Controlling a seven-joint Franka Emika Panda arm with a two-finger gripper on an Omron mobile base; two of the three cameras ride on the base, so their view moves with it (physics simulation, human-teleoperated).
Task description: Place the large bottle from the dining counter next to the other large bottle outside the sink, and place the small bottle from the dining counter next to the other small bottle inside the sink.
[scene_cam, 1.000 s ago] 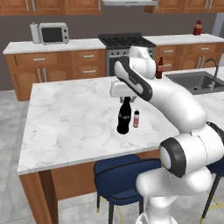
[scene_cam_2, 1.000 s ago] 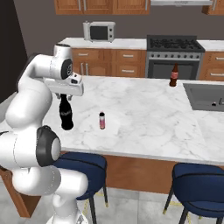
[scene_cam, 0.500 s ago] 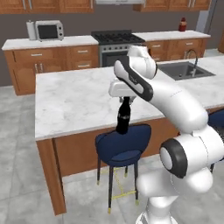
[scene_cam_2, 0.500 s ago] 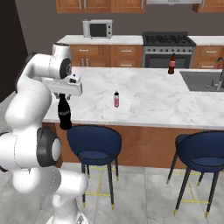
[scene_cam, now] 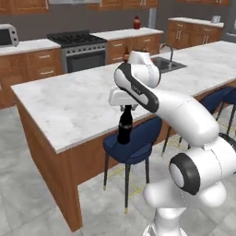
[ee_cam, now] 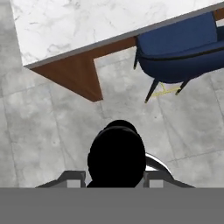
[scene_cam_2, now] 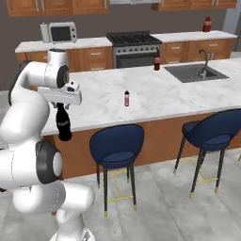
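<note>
The large bottle (scene_cam: 124,128), black, hangs by its neck from my gripper (scene_cam: 126,109), which is shut on it. It is off the dining counter (scene_cam: 69,103), in front of the counter's edge and above the floor. From the right I see the same gripper (scene_cam_2: 61,106) and large bottle (scene_cam_2: 63,124) left of the counter (scene_cam_2: 155,96). The small bottle (scene_cam_2: 126,98) stands upright on the marbled top. The other large bottle (scene_cam_2: 157,60), dark red-brown, stands just left of the sink (scene_cam_2: 190,73). In the hand view the bottle's dark top (ee_cam: 116,158) sits between my fingers.
Dark blue stools (scene_cam_2: 116,141) (scene_cam_2: 214,132) stand along the counter's near side, one right beside the hanging bottle (scene_cam: 133,143). A curved tap (scene_cam_2: 204,58) rises behind the sink. A stove (scene_cam_2: 129,40) and microwave (scene_cam_2: 62,32) are on the back wall. Grey floor tiles (ee_cam: 39,127) lie below.
Both base views have shifted as the base drove back from the counter. The black bottle stays in my grip and has come off the top, past the edge, over the floor.
</note>
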